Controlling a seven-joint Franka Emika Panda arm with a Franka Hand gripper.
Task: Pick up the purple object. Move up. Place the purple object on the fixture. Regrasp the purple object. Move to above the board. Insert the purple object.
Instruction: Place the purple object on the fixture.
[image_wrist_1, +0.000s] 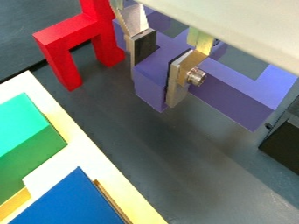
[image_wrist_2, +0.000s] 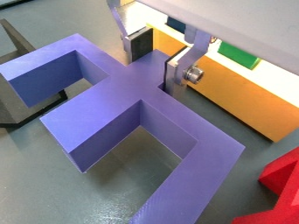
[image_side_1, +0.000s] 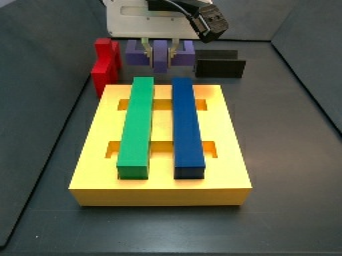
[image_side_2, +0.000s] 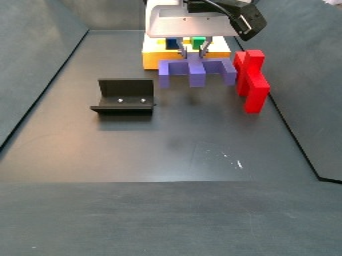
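Note:
The purple object (image_wrist_2: 111, 105) is a wide notched block held above the dark floor between the board and the fixture. My gripper (image_wrist_2: 156, 68) is closed on it, its silver fingers pressed against both sides of the middle rib. In a wrist view the gripper (image_wrist_1: 160, 74) pinches that rib of the purple object (image_wrist_1: 228, 96) from above. In both side views the gripper (image_side_1: 160, 55) (image_side_2: 197, 55) hangs low over the purple object (image_side_2: 171, 69). The yellow board (image_side_1: 160, 185) carries a green bar (image_side_1: 135, 125) and a blue bar (image_side_1: 187, 125). The black fixture (image_side_2: 123, 97) stands apart on the floor.
A red stepped block (image_side_2: 251, 78) stands upright close beside the purple object, also seen as the red block (image_wrist_1: 76, 44). The board's edge (image_wrist_1: 82, 149) lies near the gripper. The fixture (image_side_1: 221, 66) sits behind the board. Dark walls enclose the floor.

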